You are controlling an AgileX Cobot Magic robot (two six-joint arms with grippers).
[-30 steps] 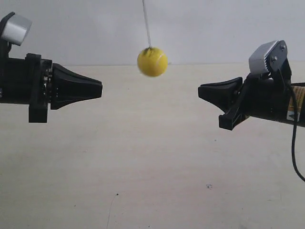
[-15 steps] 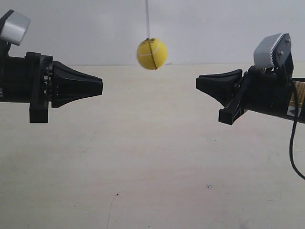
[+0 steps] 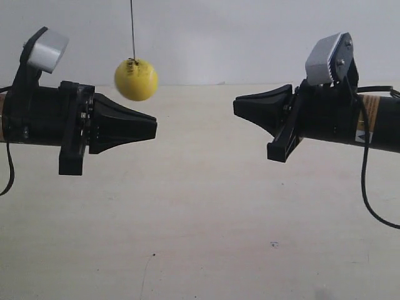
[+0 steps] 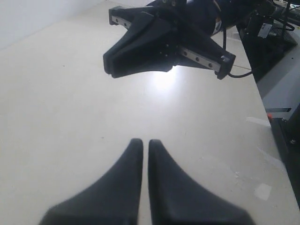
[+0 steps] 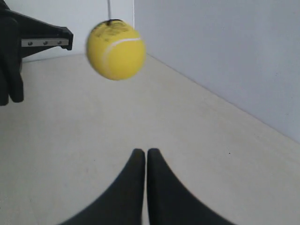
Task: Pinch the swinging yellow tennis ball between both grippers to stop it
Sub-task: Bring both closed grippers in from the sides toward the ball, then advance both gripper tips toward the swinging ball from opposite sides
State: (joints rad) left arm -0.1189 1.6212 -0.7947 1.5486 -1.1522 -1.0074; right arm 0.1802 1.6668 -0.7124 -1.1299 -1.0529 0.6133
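Note:
The yellow tennis ball (image 3: 135, 79) hangs on a thin dark string (image 3: 132, 31), just above and a little behind the tip of my left gripper (image 3: 155, 128), which is on the arm at the exterior view's left. The ball touches neither gripper. My right gripper (image 3: 235, 107) points toward it from the other side, well apart from it. In the right wrist view the blurred ball (image 5: 115, 50) floats ahead of my shut right gripper (image 5: 143, 151), off to one side. In the left wrist view my left gripper (image 4: 142, 140) is shut; the ball is out of that view.
A pale tabletop (image 3: 200, 219) lies beneath both arms and a white wall (image 3: 219, 37) stands behind. The table's edge, dark equipment and cables (image 4: 276, 56) show past the right arm in the left wrist view. A black cable (image 3: 369, 194) droops from the right arm.
The ball has swung from the middle toward the left arm's side. Both arms have moved inward, narrowing the gap between the tips. The right gripper has risen slightly.

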